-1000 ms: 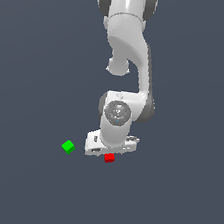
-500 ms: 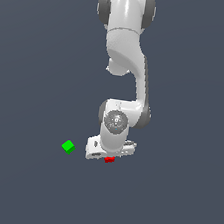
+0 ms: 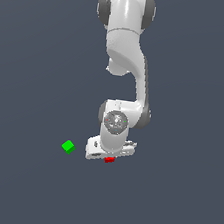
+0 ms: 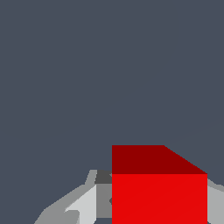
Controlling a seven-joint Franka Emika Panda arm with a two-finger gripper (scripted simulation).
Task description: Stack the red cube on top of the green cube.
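A plain dark grey-blue surface (image 3: 33, 73) filled the whole exterior view. Left of centre and a little below the middle of that frame sat the green cube (image 3: 68, 147), tiny, bright and alone, with bare surface all around it. To its right, near the frame's centre, a white robot arm (image 3: 124, 45) came down from the top edge, bent at a rounded joint, and ended in the white gripper (image 3: 110, 154), which hung low over the surface. Directly under the gripper, touching its lower edge, the red cube (image 3: 109, 159) showed only as a thin red sliver, the rest hidden by the gripper body. The red cube lay just right of the green cube and slightly lower in the frame, the two clearly apart.

In the wrist view, the red cube (image 4: 159, 192) loomed large in the lower right part of the frame, with pale grey fingers (image 4: 81, 205) showing on either side of it. The cube sat between them, but whether the gripper was clenched on it or merely standing around it could not be told.
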